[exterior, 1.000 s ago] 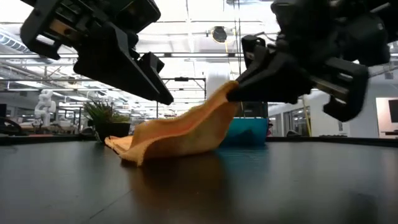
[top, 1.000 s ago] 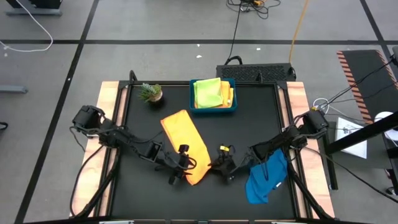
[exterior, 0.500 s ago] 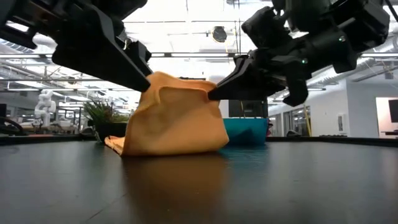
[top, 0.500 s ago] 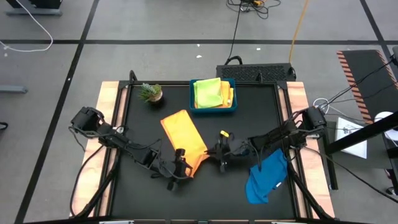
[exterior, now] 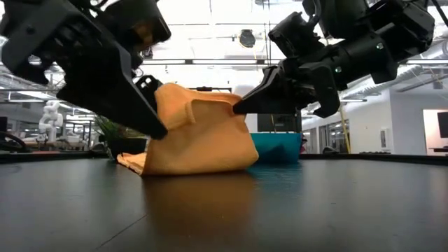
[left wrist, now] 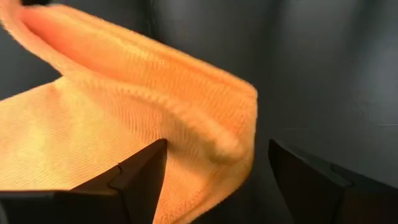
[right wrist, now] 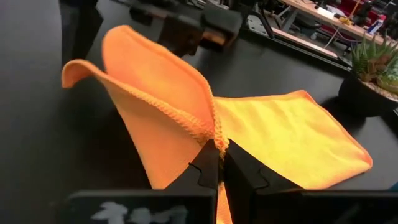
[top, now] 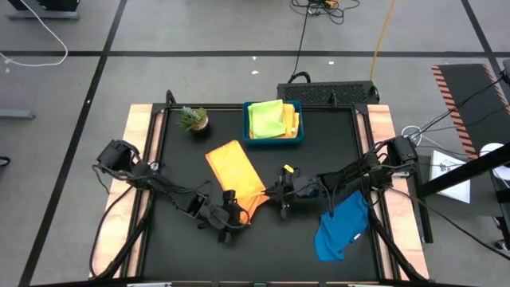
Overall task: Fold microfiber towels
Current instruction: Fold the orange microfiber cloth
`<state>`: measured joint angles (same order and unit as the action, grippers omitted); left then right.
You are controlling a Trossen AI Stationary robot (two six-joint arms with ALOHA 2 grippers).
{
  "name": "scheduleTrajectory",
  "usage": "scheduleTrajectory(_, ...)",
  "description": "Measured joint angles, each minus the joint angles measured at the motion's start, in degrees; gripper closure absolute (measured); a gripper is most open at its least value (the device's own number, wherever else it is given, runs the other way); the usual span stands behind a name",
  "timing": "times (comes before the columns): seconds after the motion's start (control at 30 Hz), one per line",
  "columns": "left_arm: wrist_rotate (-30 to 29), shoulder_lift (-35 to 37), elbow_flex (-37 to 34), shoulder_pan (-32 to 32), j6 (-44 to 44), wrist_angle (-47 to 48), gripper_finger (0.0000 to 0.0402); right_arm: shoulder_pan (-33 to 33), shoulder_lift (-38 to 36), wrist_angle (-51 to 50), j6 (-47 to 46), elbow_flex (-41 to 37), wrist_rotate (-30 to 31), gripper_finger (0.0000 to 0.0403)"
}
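Black table top (top: 183,151) edged in pale wood (top: 140,119), set on grey floor (top: 199,32) crossed by dark tape lines (top: 103,68). White cable (top: 44,36) looped at far left; black cable (top: 303,40) and yellow cable (top: 386,32) running from the far edge. Black rack (top: 331,92) behind the table. Hazard-striped mat (top: 450,84) at right. Beyond, in the low view: open hall, ceiling beams with bright strip lighting (exterior: 210,52), white figure (exterior: 50,115) at left, wall screen (exterior: 441,129) at right.

A small potted plant (top: 192,119) is sitting on the black worktop (top: 183,175), near a blue tray (top: 273,137).
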<state>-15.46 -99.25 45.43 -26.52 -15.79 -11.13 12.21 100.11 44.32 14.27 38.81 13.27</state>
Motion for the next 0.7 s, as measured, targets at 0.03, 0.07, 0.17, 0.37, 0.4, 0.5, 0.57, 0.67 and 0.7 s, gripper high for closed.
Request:
scheduleTrajectory(0.03, 0.04, -0.75, 0.0, -0.09, -0.01, -0.89, 0.0116, -0.11, -0.01, -0.07, -0.26, 0.0, 0.01, 0.0401)
scheduleTrajectory(0.07, 0.19, -1.43, 0.0, -0.1, -0.04, -1.81, 0.0115, -0.18, -0.01, -0.14, -0.61, 0.0, 0.03, 0.0401)
scheduleTrajectory(0.17, -0.08, -2.92, 0.0, -0.19, -0.16, -3.45, 0.0116, -0.63, -0.01, -0.22, -1.64, 0.0, 0.01, 0.0401)
scheduleTrajectory(0.37, -9.74, -3.49, 0.0, 0.79, -5.4, -4.08, 0.0144, -1.05, -0.01, -0.37, -1.84, 0.0, 0.01, 0.0401)
scheduleTrajectory(0.4, -10.67, -3.49, 0.0, 1.05, -5.93, -4.04, 0.0153, -1.05, -0.01, -0.38, -1.82, 0.0, 0.01, 0.0401)
scheduleTrajectory(0.5, -11.17, -3.49, 0.0, 1.62, -5.13, -4.05, 0.0188, -1.05, -0.01, -0.4, -2.0, 0.0, -0.01, 0.0401)
scheduleTrajectory(0.57, -11.15, -3.49, 0.0, 1.75, -4.05, -3.97, 0.0224, -1.04, -0.01, -0.52, -2.07, 0.0, -0.01, 0.0399)
scheduleTrajectory(0.67, -11.15, -3.49, 0.0, 1.75, -2.18, -3.97, 0.0293, -1.05, -0.11, -2.34, -1.53, 0.0, 0.05, 0.0387)
scheduleTrajectory(0.7, -10.99, -3.49, 0.0, 1.75, -2.09, -3.88, 0.0319, -1.05, -0.26, -3.52, -1.36, 0.0, 0.05, 0.0381)
